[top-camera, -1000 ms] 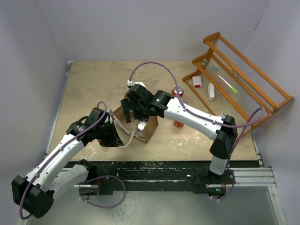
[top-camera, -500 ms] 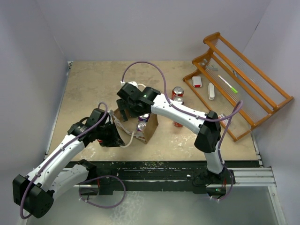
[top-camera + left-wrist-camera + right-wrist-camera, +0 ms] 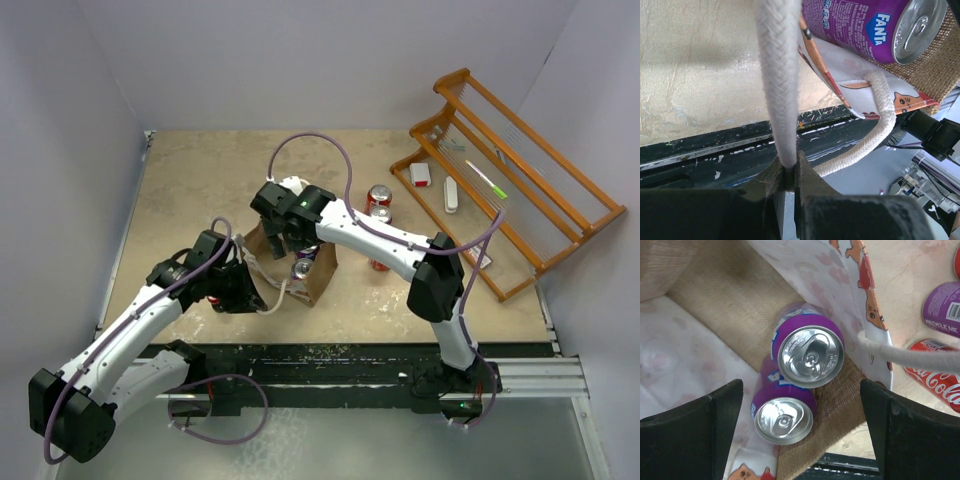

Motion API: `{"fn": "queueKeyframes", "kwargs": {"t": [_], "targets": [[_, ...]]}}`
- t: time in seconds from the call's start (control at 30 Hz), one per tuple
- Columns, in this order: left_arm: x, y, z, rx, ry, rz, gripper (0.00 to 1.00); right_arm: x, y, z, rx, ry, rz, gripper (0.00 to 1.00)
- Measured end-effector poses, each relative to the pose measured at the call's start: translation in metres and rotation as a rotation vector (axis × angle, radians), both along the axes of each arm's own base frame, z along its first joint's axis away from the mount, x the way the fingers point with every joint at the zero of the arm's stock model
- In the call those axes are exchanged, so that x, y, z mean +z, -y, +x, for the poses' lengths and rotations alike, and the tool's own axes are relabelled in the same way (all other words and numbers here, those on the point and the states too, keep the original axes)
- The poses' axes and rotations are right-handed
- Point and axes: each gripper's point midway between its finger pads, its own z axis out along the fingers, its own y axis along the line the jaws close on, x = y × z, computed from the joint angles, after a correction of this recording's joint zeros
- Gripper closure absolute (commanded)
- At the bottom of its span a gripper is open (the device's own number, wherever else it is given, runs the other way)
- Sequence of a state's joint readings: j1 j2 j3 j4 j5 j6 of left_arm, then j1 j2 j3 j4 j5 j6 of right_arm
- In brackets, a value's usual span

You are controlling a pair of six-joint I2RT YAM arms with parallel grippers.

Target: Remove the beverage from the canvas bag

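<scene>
The canvas bag [image 3: 322, 278] stands near the table's middle, with tan sides and white printed faces. In the right wrist view two purple Fanta cans [image 3: 811, 356] [image 3: 782, 420] stand inside it on the burlap bottom [image 3: 715, 305]. My right gripper [image 3: 800, 435] is open and empty, hovering above the bag's mouth with its fingers either side of the cans; it also shows in the top view [image 3: 288, 232]. My left gripper [image 3: 787, 172] is shut on a white rope handle [image 3: 777, 75] and holds it taut beside the bag [image 3: 935, 75], with a Fanta can [image 3: 865, 25] in view.
Several cans stand on the table right of the bag: red ones [image 3: 378, 196] [image 3: 380, 264] and a purple one [image 3: 942, 307]. An orange wooden rack [image 3: 520, 170] with small items lies at the right. Grey walls enclose the table; a black rail [image 3: 350, 350] runs along the near edge.
My right arm's elbow has swung left and folded, and its gripper has shifted a little over the bag's mouth. My left gripper has kept the handle and stayed put.
</scene>
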State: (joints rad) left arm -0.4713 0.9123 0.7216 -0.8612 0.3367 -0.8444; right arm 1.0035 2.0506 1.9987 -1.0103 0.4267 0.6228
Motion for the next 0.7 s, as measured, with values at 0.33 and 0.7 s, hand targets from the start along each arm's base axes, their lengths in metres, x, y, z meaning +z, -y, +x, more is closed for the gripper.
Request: {"fn": "queueKeyframes", "kwargs": {"t": [0.33,0.7], "targets": [[-0.002,0.000,0.000,-0.001,-0.013,0.005,1.00,-0.030,0.011,0.014,-0.117,-0.011,-0.040,0.00],[-0.002,0.002,-0.002,-0.009,-0.027,-0.005,1.00,-0.069,0.005,0.020,-0.127,-0.038,-0.071,0.00]]}}
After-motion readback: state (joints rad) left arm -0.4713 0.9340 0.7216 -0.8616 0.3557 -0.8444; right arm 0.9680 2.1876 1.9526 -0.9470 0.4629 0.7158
